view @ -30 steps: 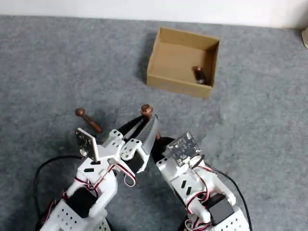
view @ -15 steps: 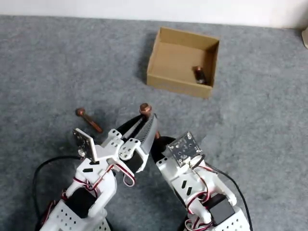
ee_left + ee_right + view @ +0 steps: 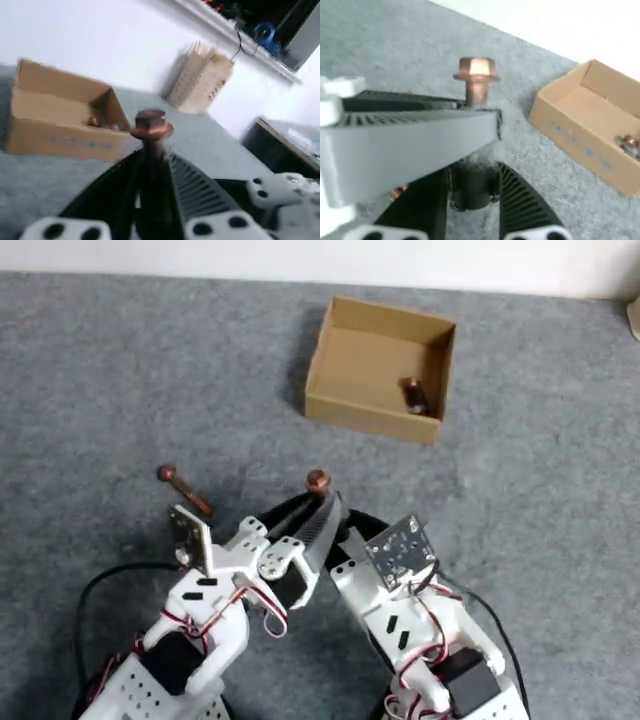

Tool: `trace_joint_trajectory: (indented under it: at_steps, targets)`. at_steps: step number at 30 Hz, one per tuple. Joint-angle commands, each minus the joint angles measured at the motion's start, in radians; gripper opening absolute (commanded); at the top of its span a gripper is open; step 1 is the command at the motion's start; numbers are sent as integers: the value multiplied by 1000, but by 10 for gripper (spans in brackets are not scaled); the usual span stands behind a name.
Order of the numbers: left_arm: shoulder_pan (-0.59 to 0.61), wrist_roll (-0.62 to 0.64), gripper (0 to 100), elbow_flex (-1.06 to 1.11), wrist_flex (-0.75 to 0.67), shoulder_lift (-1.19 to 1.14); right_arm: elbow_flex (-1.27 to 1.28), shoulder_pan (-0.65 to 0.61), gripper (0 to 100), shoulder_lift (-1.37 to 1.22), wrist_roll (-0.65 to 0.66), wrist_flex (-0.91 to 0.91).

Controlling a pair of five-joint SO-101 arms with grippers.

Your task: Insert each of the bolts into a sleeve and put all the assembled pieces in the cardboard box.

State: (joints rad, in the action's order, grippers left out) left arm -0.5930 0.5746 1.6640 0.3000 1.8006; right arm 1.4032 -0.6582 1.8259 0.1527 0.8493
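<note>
On the grey table (image 3: 540, 500) the two arms stand side by side at the near edge, and their tips meet just in front of them, near the middle. The left fingers (image 3: 196, 186) are closed tight on the shaft of a copper-coloured bolt (image 3: 151, 129). It stands upright with its hexagonal head above them. Directly beneath, the right fingers (image 3: 521, 206) are closed around a dark sleeve (image 3: 471, 191), gripping it from both sides and holding it upright in line with the bolt. One of the left fingers crosses in front of the spot where shaft and sleeve meet, so I cannot tell whether the bolt's tip is inside the sleeve or only above it. In the high view the bolt's head shows where the two arms converge.

A second bolt (image 3: 184, 489) lies flat on the table to the left of the arms' tips, apart from them, its head toward the far left corner. The cardboard box (image 3: 368, 416) sits open toward the far edge, somewhat right of the middle and well apart from the arms. One assembled piece (image 3: 415, 396) lies inside it, against the right wall near the box's front right corner.
</note>
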Motion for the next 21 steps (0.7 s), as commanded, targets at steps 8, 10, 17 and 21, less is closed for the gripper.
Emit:
trace_joint_trajectory:
  at_steps: [8, 10, 17, 21]
  targets:
    - [-42, 9, 5, -22, 48, 7, -53, -10, 4, 12, 9, -24]
    - [-19, 8, 30, -22, 52, 2, -53, -10, 4, 12, 9, -24]
    - [-45, -63, 367, -84, 203, -1, -51, -10, 4, 12, 9, -21]
    - [-38, -40, 353, -147, 275, 7, -25, -10, 4, 12, 9, -19]
